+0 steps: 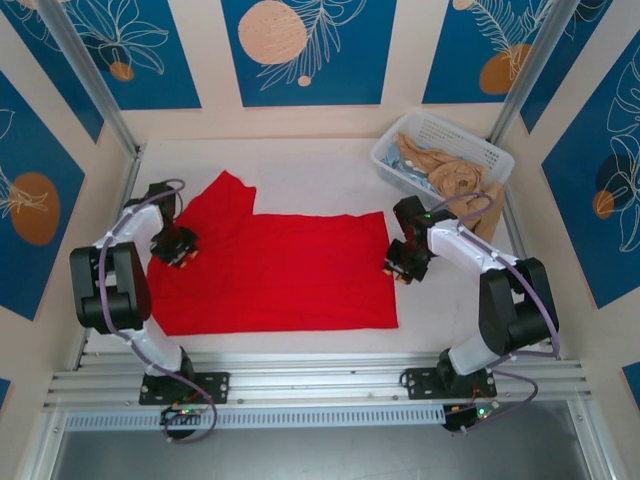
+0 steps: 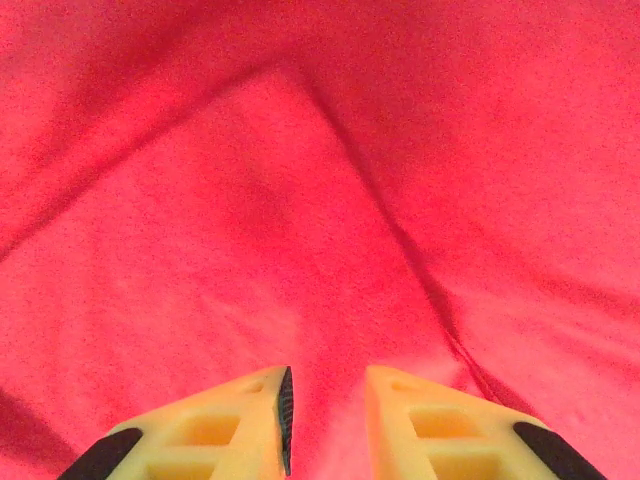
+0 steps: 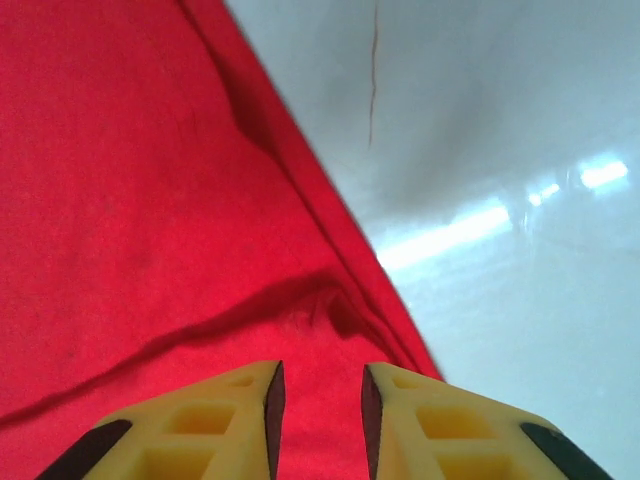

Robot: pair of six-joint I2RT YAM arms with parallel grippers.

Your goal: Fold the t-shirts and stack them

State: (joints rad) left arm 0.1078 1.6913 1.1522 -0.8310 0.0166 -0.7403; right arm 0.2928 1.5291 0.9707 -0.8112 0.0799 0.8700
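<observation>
ok, one bright red t-shirt [image 1: 270, 270] lies spread flat across the middle of the white tabletop [image 1: 310, 175], plain red side up. it is roughly a wide rectangle, with one sleeve flap sticking out toward the far left corner. its near hem runs close along the near edge of the tabletop. up close in the left wrist view the t-shirt [image 2: 300, 200] shows soft creases, with a raised fold running diagonally. in the right wrist view the t-shirt [image 3: 130, 200] has its edge crossing diagonally over the glossy tabletop [image 3: 500, 150], which has a thin dark line [image 3: 372, 80] on it.

left gripper [image 1: 178, 250] sits on the left part of the t-shirt below the sleeve. in its own view the left gripper [image 2: 327, 375] has yellow fingers a narrow gap apart over the cloth, and i cannot tell if it grips. right gripper [image 1: 400, 268] is at the right edge of the t-shirt. in its own view the right gripper [image 3: 322, 368] is narrow too, and flat cloth shows through the gap, so it is not pinched on the cloth edge.

a white basket [image 1: 390, 160] at the far right corner holds tan clothes [image 1: 455, 178]. the cream walls carry blue panels [image 1: 300, 50] with leaf and orange circle prints. metal rails [image 1: 320, 385] run along the near edge.
</observation>
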